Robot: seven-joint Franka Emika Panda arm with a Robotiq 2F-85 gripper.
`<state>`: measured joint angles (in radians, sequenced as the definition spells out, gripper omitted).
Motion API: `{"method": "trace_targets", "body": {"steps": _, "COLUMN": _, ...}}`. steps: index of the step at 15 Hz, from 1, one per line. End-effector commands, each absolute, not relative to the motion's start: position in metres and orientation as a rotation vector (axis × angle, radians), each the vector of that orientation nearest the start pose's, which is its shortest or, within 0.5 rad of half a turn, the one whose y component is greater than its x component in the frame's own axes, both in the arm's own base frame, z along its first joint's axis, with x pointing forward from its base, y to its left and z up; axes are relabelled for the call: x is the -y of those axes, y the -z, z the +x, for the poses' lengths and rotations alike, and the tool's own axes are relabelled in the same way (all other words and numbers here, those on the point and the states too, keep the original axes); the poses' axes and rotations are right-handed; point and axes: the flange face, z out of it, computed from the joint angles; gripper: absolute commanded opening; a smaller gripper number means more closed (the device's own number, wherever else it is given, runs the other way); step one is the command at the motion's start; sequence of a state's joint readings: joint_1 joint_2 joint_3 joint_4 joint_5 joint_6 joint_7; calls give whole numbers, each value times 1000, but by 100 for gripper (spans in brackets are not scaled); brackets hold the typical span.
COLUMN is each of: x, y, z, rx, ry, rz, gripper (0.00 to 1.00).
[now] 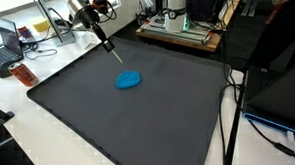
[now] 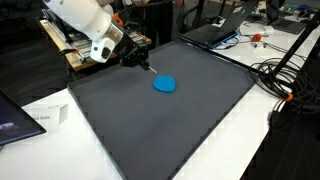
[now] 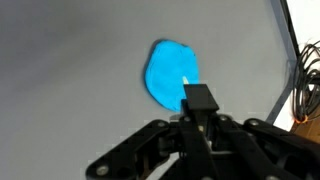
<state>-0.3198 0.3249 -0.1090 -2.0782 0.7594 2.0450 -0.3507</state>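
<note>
1. Pinching a thin pale rod [image 1: 109, 47], the end effector [image 1: 98, 33] hangs over the far part of the dark grey surface [image 1: 109, 124]; its fingers are pressed against the rod's upper end.
2. In both exterior views the rod slants down and away from the end effector [image 2: 133, 55], and its lower tip points toward a blue lump [image 1: 128, 80].
3. The blue lump [image 2: 165, 84] lies flat on the surface [image 2: 170, 135], roughly in the middle of its far half and apart from every edge.
4. The tip of the rod [image 2: 145, 64] hovers in the air above the lump. It touches neither the surface nor the lump.
5. In the wrist view the end effector [image 3: 198, 120] fills the lower part of the picture, with the rod [image 3: 198, 97] showing as a pale tip beyond the fingers. The blue lump [image 3: 172, 72] is right beyond it, partly covered by the rod.
6. In an exterior view, an open laptop [image 1: 6, 44] sits off the dark area on the pale margin.
7. In an exterior view, a bundle of cables [image 2: 285, 75] lies beside the surface's edge.
</note>
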Motion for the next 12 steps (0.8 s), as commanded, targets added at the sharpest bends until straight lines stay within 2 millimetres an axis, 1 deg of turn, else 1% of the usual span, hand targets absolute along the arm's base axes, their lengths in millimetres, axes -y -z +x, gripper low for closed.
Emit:
{"method": "trace_targets", "body": {"steps": 1, "x": 230, "y": -246, "z": 515, "rx": -641, "ry": -74, "rz": -2243, "gripper": 3}}
{"method": "trace_targets", "body": {"steps": 3, "x": 245, "y": -239, "z": 510, "rx": -629, "ry": -45, "rz": -2176, "gripper": 3}}
{"method": "trace_targets", "body": {"steps": 6, "x": 260, "y": -225, "z": 506, "rx": -612, "ry": -38, "rz": -2114, "gripper": 3}}
{"method": "trace_targets", "body": {"steps": 8, "x": 266, "y": -214, "z": 505, "rx": -610, "ry": -30, "rz": -2072, "gripper": 3}}
{"method": "trace_targets", "body": {"steps": 12, "x": 269, "y": -193, "z": 508, "rx": -610, "ry": -29, "rz": -2027, "gripper": 3}}
